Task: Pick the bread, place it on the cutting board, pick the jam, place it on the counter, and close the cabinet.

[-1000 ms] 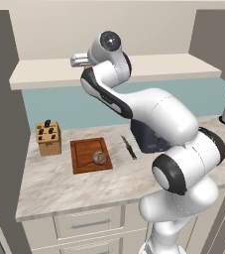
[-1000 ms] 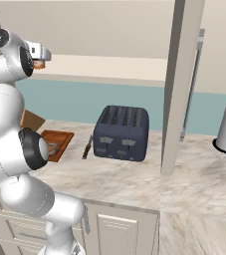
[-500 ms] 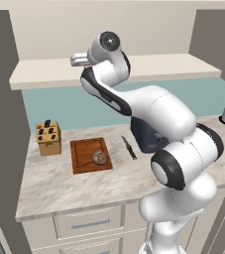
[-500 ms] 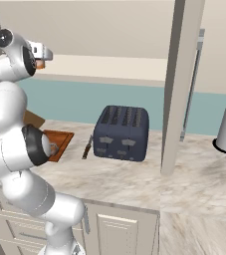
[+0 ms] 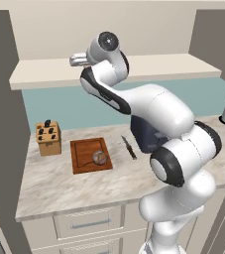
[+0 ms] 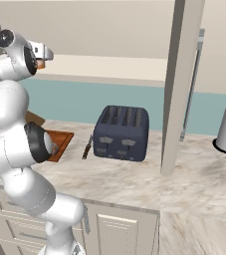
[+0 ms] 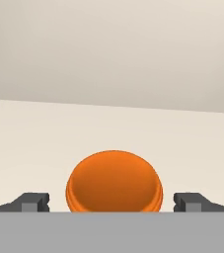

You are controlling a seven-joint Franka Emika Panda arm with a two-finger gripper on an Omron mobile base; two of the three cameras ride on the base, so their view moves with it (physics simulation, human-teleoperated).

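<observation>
My two-finger gripper (image 7: 111, 202) stands wide, one tip either side of the small orange cylindrical jam jar (image 7: 114, 181) on the cream cabinet shelf (image 5: 148, 67). I should keep it centred, ease forward, then close squarely around its body.

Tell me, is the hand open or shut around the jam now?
Open. In the hand view the two fingertips stand wide apart on either side of the orange jam, with a clear gap to it on each side.
</observation>
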